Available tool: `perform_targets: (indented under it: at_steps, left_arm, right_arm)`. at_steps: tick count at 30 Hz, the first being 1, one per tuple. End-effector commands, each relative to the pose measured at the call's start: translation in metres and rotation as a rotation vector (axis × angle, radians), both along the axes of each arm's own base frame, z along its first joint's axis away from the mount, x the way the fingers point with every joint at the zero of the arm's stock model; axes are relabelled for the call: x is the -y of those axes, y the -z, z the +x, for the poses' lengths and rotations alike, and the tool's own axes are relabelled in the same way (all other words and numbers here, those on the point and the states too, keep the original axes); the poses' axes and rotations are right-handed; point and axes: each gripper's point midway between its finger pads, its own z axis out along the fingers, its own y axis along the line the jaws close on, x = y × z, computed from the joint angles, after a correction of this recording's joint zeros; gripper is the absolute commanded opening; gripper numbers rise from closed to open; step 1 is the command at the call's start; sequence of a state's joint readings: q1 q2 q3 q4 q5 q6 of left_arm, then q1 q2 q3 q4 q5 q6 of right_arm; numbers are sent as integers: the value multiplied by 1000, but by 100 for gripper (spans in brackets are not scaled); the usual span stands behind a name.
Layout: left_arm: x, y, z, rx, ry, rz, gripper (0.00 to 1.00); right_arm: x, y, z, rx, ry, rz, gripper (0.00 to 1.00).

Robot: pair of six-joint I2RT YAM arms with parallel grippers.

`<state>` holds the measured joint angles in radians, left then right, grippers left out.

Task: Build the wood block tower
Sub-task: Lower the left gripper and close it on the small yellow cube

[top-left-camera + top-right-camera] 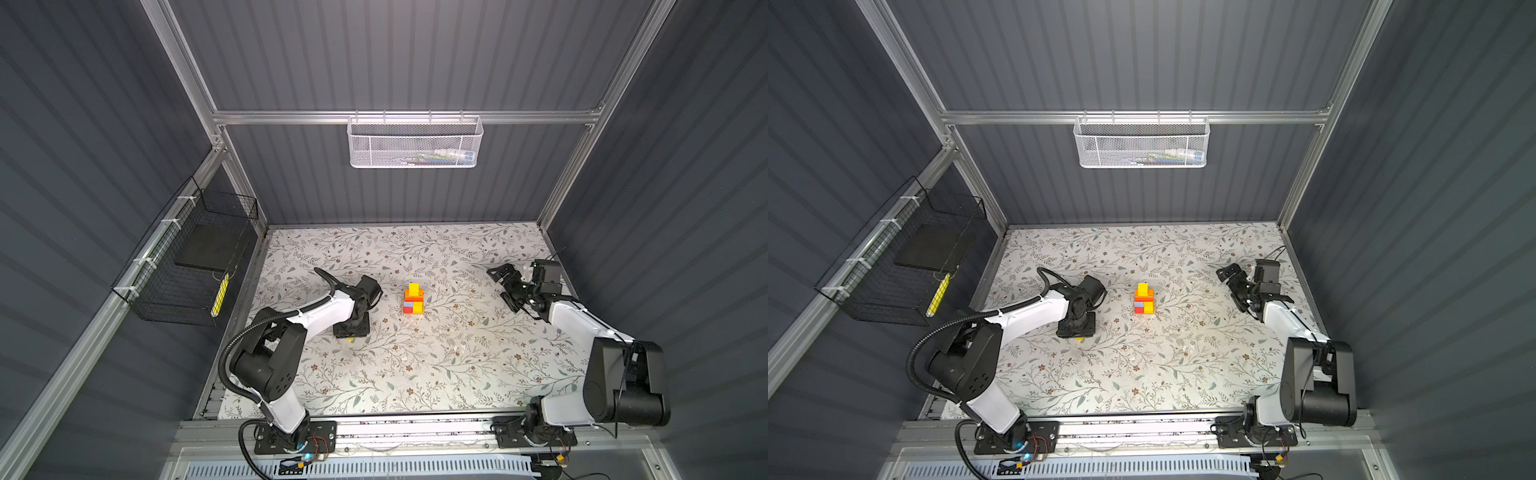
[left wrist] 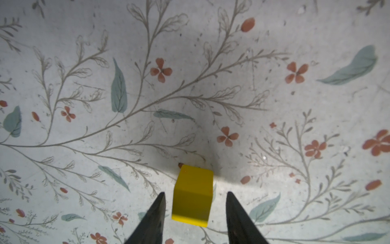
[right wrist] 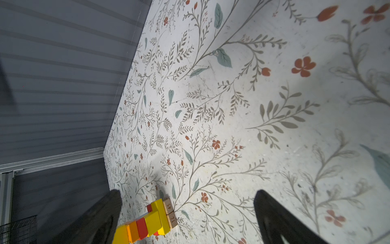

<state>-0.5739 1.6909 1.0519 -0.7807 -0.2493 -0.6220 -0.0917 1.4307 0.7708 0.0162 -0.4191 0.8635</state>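
Note:
The tower point(image 1: 413, 299) point(image 1: 1144, 299) stands mid-table in both top views: red, light-blue, yellow and orange blocks with a yellow block on top. In the right wrist view the tower point(image 3: 147, 221) rests on tan numbered blocks point(image 3: 169, 206). A lone yellow cube point(image 2: 193, 194) sits on the table left of the tower. My left gripper point(image 2: 195, 193) point(image 1: 351, 336) points down over it, open, one finger on each side with a gap at both. My right gripper point(image 1: 500, 286) point(image 3: 187, 193) hovers wide open and empty, right of the tower.
The floral table point(image 1: 415, 365) is walled on three sides by grey panels. A white mesh basket point(image 1: 414, 143) hangs on the back rail. A black wire basket point(image 1: 191, 266) on the left wall holds a yellow item point(image 1: 220, 295).

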Motion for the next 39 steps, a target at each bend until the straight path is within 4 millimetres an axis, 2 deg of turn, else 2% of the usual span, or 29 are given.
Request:
perform_targets:
  at_steps: [1,24,39]
  left_arm:
    - [-4,0,-1,-19,-24,6,47]
    - [-4,13,-2,-45,-43,-39,39]
    - [-3,12,-1,-48,-51,-50,35]
  right_arm:
    - [0,-3,5,17,0,-4,99]
    - [-1,-1,7,14,0,5,99]
    - [-1,0,7,12,0,4,99]
